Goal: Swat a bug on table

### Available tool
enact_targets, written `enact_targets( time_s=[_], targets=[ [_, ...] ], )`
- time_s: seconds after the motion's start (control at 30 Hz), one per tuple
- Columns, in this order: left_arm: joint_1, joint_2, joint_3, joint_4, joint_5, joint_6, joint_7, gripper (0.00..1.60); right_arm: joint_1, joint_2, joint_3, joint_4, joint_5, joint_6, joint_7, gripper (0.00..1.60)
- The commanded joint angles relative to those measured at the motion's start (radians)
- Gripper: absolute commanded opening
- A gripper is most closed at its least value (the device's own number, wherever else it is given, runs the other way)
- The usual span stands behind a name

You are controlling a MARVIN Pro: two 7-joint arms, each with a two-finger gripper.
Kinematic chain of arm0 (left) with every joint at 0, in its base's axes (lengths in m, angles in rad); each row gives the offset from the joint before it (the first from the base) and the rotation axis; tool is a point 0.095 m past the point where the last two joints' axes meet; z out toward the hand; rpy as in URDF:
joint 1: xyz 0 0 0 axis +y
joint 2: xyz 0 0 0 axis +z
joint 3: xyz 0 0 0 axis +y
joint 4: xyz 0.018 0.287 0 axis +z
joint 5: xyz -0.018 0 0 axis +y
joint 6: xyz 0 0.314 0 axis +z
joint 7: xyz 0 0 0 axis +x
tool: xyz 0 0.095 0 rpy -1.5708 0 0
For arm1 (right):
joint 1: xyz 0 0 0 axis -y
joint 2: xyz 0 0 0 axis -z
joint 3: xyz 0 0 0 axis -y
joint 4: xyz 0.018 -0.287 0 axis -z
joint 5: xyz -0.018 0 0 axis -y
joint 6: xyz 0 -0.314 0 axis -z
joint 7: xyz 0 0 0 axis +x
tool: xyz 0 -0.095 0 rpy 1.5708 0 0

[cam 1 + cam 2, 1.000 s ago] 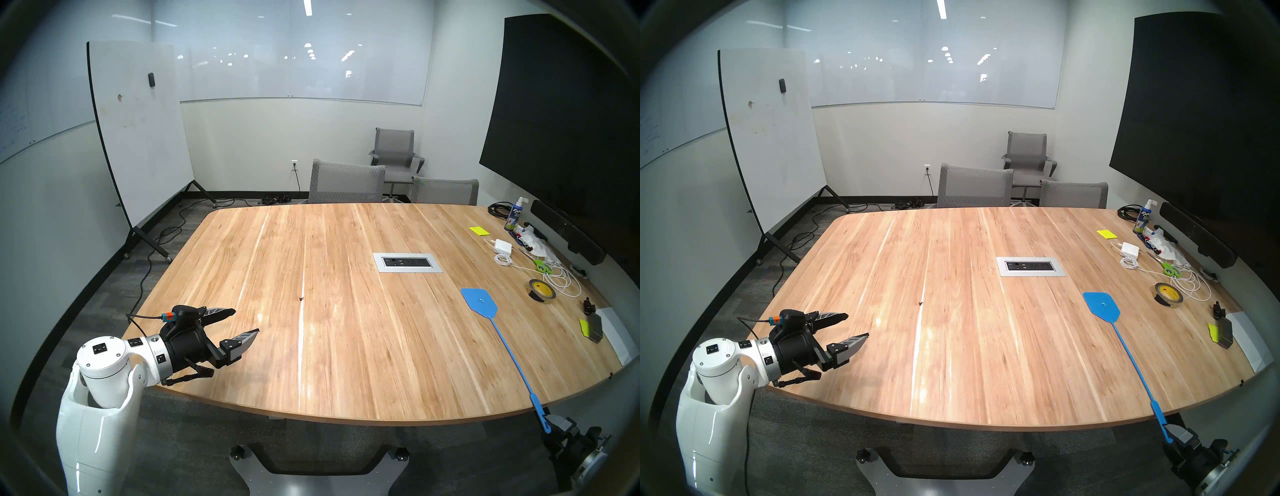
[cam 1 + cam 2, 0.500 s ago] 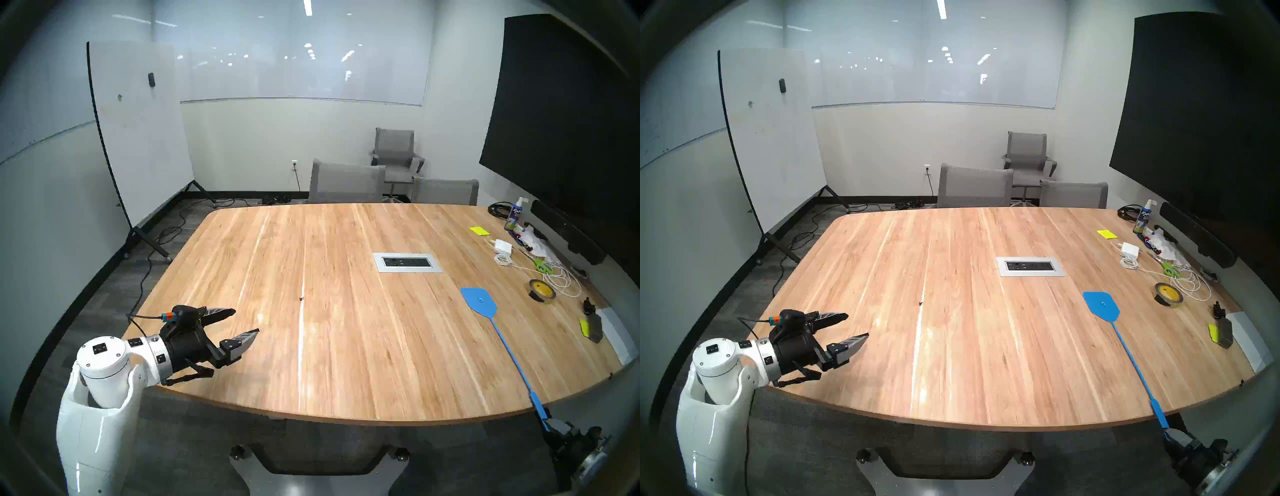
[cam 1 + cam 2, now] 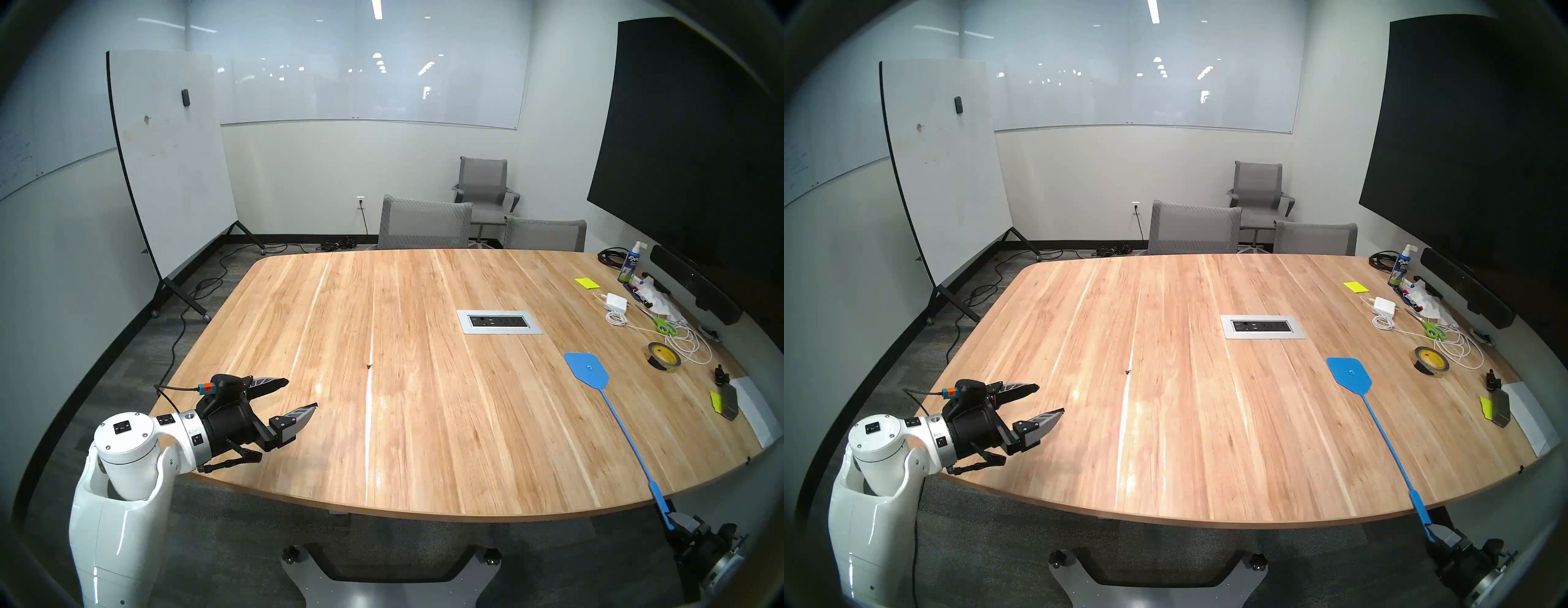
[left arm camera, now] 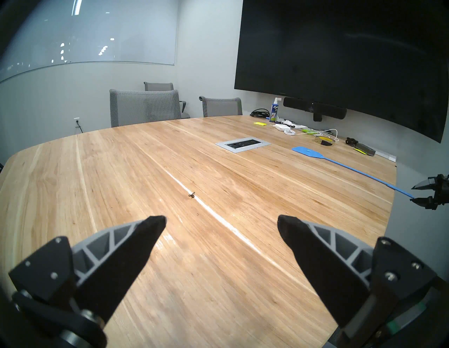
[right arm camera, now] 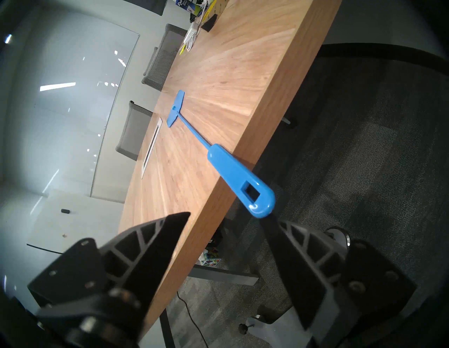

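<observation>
The bug (image 3: 369,365) is a tiny dark speck on the light wood table (image 3: 424,446), left of centre; it also shows in the head right view (image 3: 1127,372) and the left wrist view (image 4: 191,194). My left gripper (image 3: 301,393) is open and empty over the near left corner, short of the bug. A blue fly swatter (image 3: 587,368) lies on the right side, its handle (image 5: 233,167) overhanging the front edge. My right gripper (image 5: 226,218) is open below that edge, one fingertip at the handle's end, not closed on it.
A grey power-outlet panel (image 3: 499,322) is set in the table's middle. Tape roll (image 3: 664,357), green scissors (image 3: 664,326), white charger and cable (image 3: 616,302), spray bottle (image 3: 633,263) and yellow notes (image 3: 586,282) crowd the right side. Grey chairs (image 3: 424,225) stand beyond.
My right gripper has shifted very slightly at the swatter's handle end. The left arm, the bug and the swatter have not moved.
</observation>
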Motion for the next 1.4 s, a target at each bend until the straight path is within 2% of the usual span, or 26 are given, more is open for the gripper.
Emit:
enact_targets(
  time_s=[0.0,0.27,0.57,0.67,0.73,0.83,1.07,1.27,1.37],
  targets=[
    [-0.001,0.002,-0.001,-0.016,-0.001,0.002,-0.002,1.6,0.003,0.005,0.009,-0.007,0.002,0.003,-0.006,1.6],
    [-0.001,0.001,-0.001,-0.016,0.0,0.002,-0.002,1.6,0.015,0.006,0.015,-0.002,0.003,0.006,-0.015,1.6],
    [-0.001,0.001,-0.001,-0.016,0.001,0.002,-0.003,1.6,0.026,0.008,0.018,0.002,0.004,0.01,-0.021,1.5],
    [-0.002,0.0,-0.001,-0.016,0.001,0.002,-0.003,1.6,0.031,0.008,0.019,0.002,0.005,0.012,-0.024,1.39],
    [-0.002,0.0,-0.001,-0.016,0.001,0.002,-0.003,1.6,0.035,0.009,0.021,0.002,0.006,0.013,-0.028,1.2],
    [-0.002,0.0,-0.001,-0.016,0.001,0.002,-0.003,1.6,0.04,0.01,0.025,0.003,0.009,0.018,-0.032,1.12],
    [-0.002,0.0,-0.002,-0.016,0.002,0.002,-0.004,1.6,0.052,0.013,0.039,0.005,0.02,0.02,-0.047,1.2],
    [-0.002,-0.001,-0.002,-0.016,0.002,0.003,-0.004,1.6,0.055,0.015,0.04,0.01,0.022,0.02,-0.053,1.1],
    [-0.002,-0.001,-0.002,-0.016,0.002,0.003,-0.004,1.6,0.056,0.017,0.041,0.012,0.024,0.02,-0.055,1.12]
  ],
)
